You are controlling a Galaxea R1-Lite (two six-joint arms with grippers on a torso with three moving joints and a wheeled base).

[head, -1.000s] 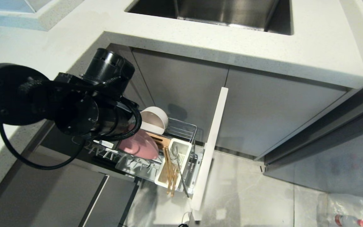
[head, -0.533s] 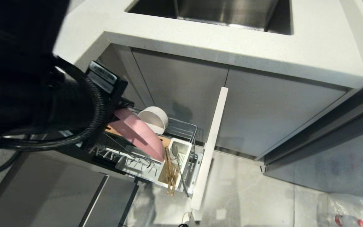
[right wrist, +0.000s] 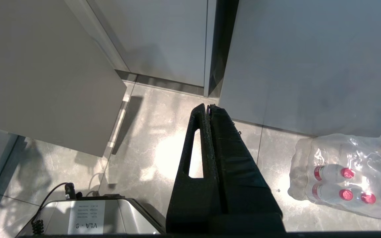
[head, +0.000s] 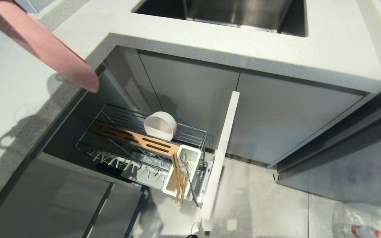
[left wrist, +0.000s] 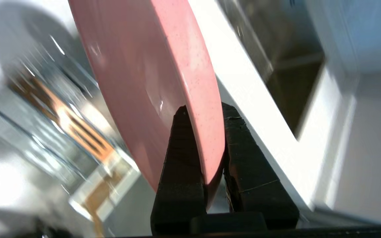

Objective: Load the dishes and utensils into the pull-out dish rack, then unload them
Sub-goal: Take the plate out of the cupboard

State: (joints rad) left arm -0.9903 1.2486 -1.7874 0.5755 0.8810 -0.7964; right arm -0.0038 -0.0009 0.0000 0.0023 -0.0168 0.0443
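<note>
Evidently held the pink plate (head: 41, 43) on edge at the upper left of the head view, above the tabletop (head: 12, 99) and well apart from the pull-out dish rack (head: 190, 132). Pinched its rim between the jaws of the left gripper (left wrist: 206, 110), one jaw against the dished face and the other against the back, closed narrowly on that thin edge. Judged it stiff and light, glossy and plastic-looking, unlikely to chip but smooth enough to swivel or slip in so small a bite. Judged the rim the only practical place to take hold, and best gripped deep and moved slowly, with the long body hanging near upright rather than levering sideways. Found the bowl (head: 160, 125) tipped on its side in the rack's far wires, just beside the wooden strip (head: 134, 137). Judged it equally light and rigid, with its lip offering the same kind of pinch. Found the chopsticks (head: 179, 180) and the spoon (head: 184, 159) lying in the white cutlery box (head: 195, 153), their ends poking out past its near end towards the drawer front (head: 222, 148). Reckoned both thin and prone to roll, the spoon slick metal, so best taken across the shaft near those free ends. Saw the right gripper (right wrist: 208, 107) parked high over the floor, jaws pressed together on nothing, near a wrapped pack of bottles (right wrist: 342, 185).
</note>
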